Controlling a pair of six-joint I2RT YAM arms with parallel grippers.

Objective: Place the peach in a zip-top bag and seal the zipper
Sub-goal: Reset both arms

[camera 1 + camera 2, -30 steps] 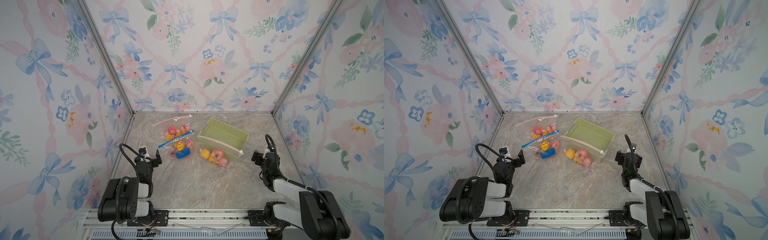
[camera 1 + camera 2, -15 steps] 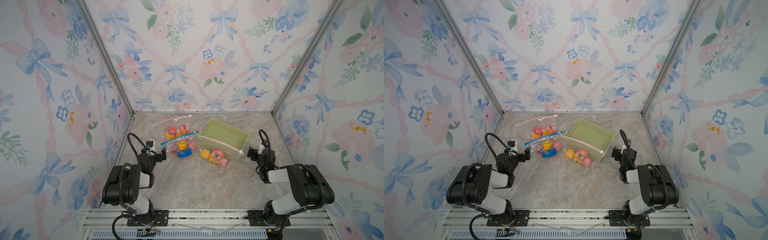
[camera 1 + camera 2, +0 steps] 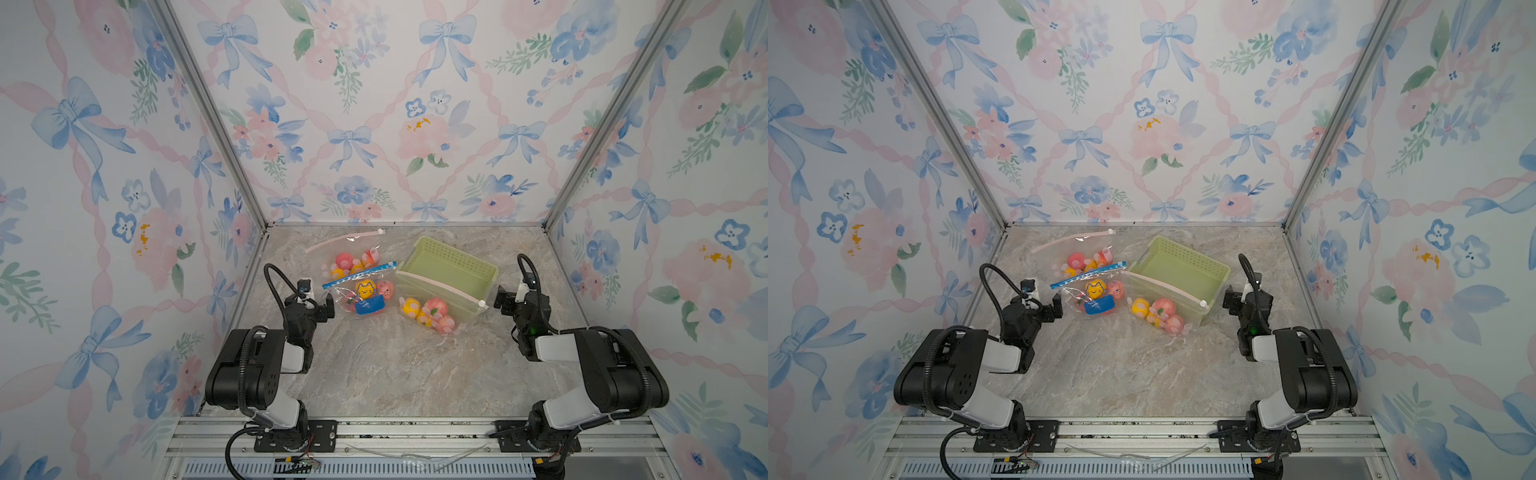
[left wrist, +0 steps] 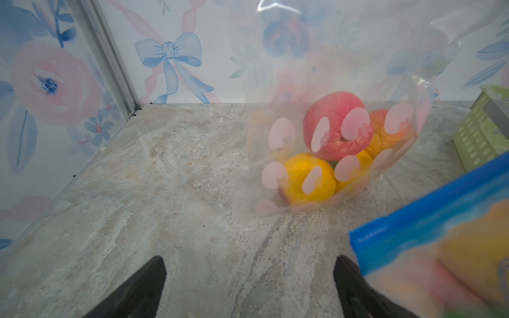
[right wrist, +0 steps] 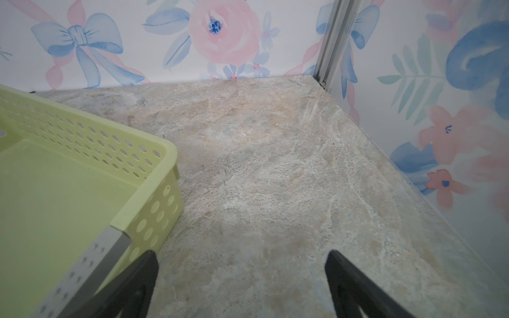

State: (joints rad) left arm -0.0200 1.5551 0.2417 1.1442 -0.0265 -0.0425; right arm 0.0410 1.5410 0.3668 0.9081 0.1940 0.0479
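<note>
A red-pink peach (image 4: pixel 334 124) lies with yellow fruit inside a clear pink-dotted zip-top bag (image 4: pixel 278 137) at the back; both top views show that bag (image 3: pixel 353 262) (image 3: pixel 1086 259). Another peach (image 3: pixel 437 306) (image 3: pixel 1163 307) lies in a bag leaning on the green basket, its pink zipper (image 3: pixel 440 284) across the basket's front. A blue-zippered bag (image 3: pixel 359 276) (image 4: pixel 429 220) with a cat print lies between them. My left gripper (image 3: pixel 318 302) (image 3: pixel 1045 306) (image 4: pixel 249 264) stands open and empty beside the blue-zippered bag. My right gripper (image 3: pixel 509 297) (image 3: pixel 1239 300) (image 5: pixel 241 258) is open and empty at the basket's right corner.
The green perforated basket (image 3: pixel 478 266) (image 3: pixel 1208 259) (image 5: pixel 154 154) sits right of centre with nothing loose in it. Floral walls close in the left, back and right sides. Bare marble tabletop (image 3: pixel 395 365) spreads in front of the bags.
Both arms have reached forward. The left gripper has come nearer the blue-zippered bag, the right nearer the basket corner. The blue-zippered bag has shifted slightly to the right.
</note>
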